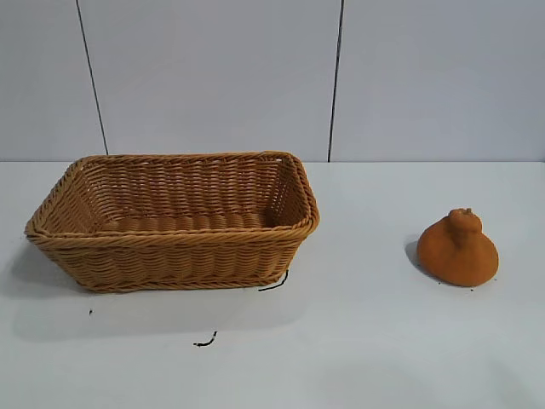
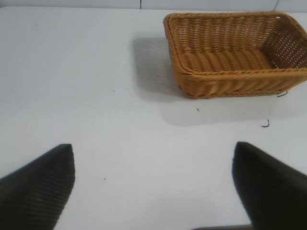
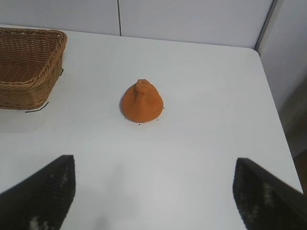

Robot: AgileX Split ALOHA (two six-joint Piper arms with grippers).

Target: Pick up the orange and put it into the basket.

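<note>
White table (image 3: pixel 201 72): orange (image 3: pixel 141 101) beyond wide-open right tool (image 3: pixel 153 191).

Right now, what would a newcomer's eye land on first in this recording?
The big woven basket sits empty on the table's left side. The orange rests well apart on the right, knob up. Both grippers are open above bare table, the right gripper facing the orange, the left gripper facing the basket.
</note>
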